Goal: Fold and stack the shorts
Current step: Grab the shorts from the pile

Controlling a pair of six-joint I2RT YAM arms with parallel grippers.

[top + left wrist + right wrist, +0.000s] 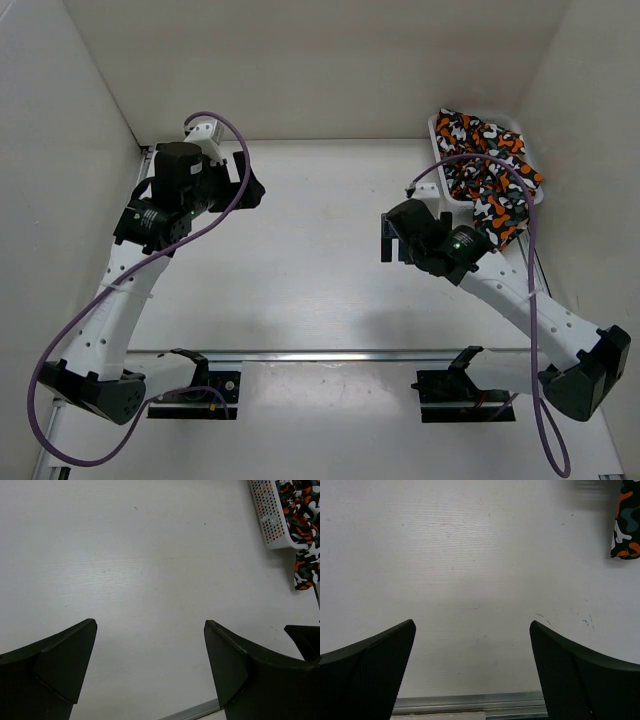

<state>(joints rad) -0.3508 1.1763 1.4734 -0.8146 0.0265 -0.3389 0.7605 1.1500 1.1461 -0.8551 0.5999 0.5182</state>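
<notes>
Here, both hands hang open over the desk (320, 270) while the shorts (487, 165) sit bunched in the basket (267, 515).

The left hand (150, 625) is toward the far left of the desk, its two dark fingers spread wide with only the white surface between them. The right hand (472, 625) is right of centre, spread just as wide and gripping nothing. The camouflage shorts, orange, white, grey and black, lie crumpled in the white mesh basket at the far right corner, filling it. They spill over its near rim, with one end hanging down beside the right arm. Neither hand touches the fabric.
</notes>
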